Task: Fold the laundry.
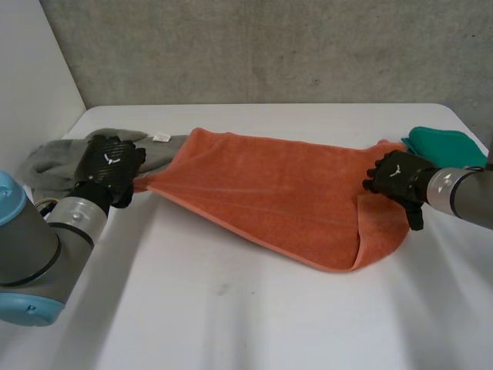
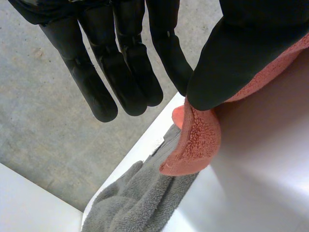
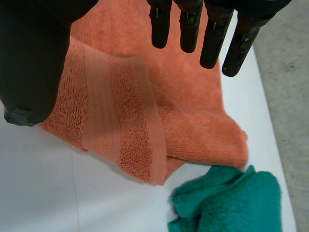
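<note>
An orange towel (image 1: 269,189) stretches across the white table (image 1: 231,308) between my two hands. My left hand (image 1: 112,162) is at its left corner. In the left wrist view the thumb (image 2: 241,53) pinches that corner of the orange towel (image 2: 195,140), and the fingers (image 2: 120,72) stay straight. My right hand (image 1: 397,179) is at the towel's right end, where the edge lies folded over. In the right wrist view its fingers (image 3: 188,24) are straight and spread above the orange towel (image 3: 130,111), holding nothing.
A grey towel (image 1: 54,158) is bunched at the table's left edge, under and behind my left hand; it lies beside the pinched corner (image 2: 140,198). A green cloth (image 1: 441,143) sits at the far right, just past the orange towel's end (image 3: 227,200). The table's front is bare.
</note>
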Motion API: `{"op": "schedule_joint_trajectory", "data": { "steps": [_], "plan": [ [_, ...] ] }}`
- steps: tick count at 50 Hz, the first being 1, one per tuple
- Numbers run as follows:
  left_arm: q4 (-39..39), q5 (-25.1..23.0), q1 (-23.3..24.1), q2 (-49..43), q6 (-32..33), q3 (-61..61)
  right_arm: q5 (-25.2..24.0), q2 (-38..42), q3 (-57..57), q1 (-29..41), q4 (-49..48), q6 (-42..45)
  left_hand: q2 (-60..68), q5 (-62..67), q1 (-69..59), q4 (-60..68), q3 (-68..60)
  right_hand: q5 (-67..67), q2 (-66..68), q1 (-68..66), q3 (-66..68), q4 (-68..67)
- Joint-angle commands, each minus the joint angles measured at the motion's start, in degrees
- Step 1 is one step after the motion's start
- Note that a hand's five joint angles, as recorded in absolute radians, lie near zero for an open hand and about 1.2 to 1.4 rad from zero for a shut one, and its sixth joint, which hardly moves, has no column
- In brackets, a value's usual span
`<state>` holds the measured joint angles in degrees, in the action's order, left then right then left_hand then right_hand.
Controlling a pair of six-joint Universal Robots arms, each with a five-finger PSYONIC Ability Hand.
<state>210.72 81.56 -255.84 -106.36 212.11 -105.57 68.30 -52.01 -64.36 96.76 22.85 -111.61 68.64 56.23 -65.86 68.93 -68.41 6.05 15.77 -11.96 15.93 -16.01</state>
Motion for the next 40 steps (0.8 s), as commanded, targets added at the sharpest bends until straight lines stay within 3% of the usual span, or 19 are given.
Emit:
{"op": "schedule_joint_trajectory", "data": {
  "steps": [1, 9, 16, 20, 23, 24, 31, 40],
  "plan": [
    [0.0, 0.1, -0.2, -0.3, 0.0, 0.1, 0.2, 7.5, 7.5, 0.5, -0.2, -3.0, 11.4, 13.8, -14.1, 11.1, -11.6, 5.0, 5.2, -9.1, 5.1, -5.0],
    [-0.7, 0.1, -0.2, -0.1, 0.3, 0.0, 0.3, 14.7, 18.4, 0.7, 4.6, -10.6, 11.4, 13.8, -14.1, 11.1, -11.6, 4.8, 5.1, -8.9, 4.9, -4.8],
    [-1.4, 0.1, -0.3, -0.1, 0.2, 0.0, 0.3, 18.9, 23.9, 0.9, 10.9, -11.4, 11.4, 13.8, -14.1, 11.1, -11.6, 6.3, 6.6, -10.4, 6.4, -6.3],
    [-1.5, 0.1, -0.3, -0.1, 0.3, 0.0, 0.3, 19.2, 24.0, 1.0, 11.8, -11.3, 11.4, 13.8, -14.1, 11.1, -11.6, 21.9, 22.2, -26.0, 22.0, -21.9],
    [-2.3, 0.1, -0.3, 0.3, 0.4, 0.0, -0.2, 17.9, 24.0, 1.2, 11.2, -12.2, 11.4, 13.8, -14.1, 11.1, -11.6, 59.5, 59.8, -63.6, 59.6, -59.5],
    [-2.7, 0.1, -0.3, 0.4, 0.5, 0.1, -0.2, 17.5, 23.9, 1.2, 11.0, -12.7, 11.4, 13.8, -14.1, 11.1, -11.6, 63.9, 64.2, -68.0, 64.0, -63.9],
    [-5.2, 0.4, -1.4, 3.5, 0.6, 0.0, -0.5, 10.6, 21.0, 0.5, 8.0, -19.6, 11.4, 13.8, -14.1, 11.1, -11.6, 63.9, 64.2, -68.0, 64.1, -64.0],
    [-11.2, 0.1, -4.8, 9.1, 0.4, -0.9, -3.8, -2.1, 7.4, -2.5, 7.0, -19.9, 11.4, 13.8, -14.1, 11.1, -11.6, 63.9, 64.2, -68.0, 64.1, -64.0]
  ]
}}
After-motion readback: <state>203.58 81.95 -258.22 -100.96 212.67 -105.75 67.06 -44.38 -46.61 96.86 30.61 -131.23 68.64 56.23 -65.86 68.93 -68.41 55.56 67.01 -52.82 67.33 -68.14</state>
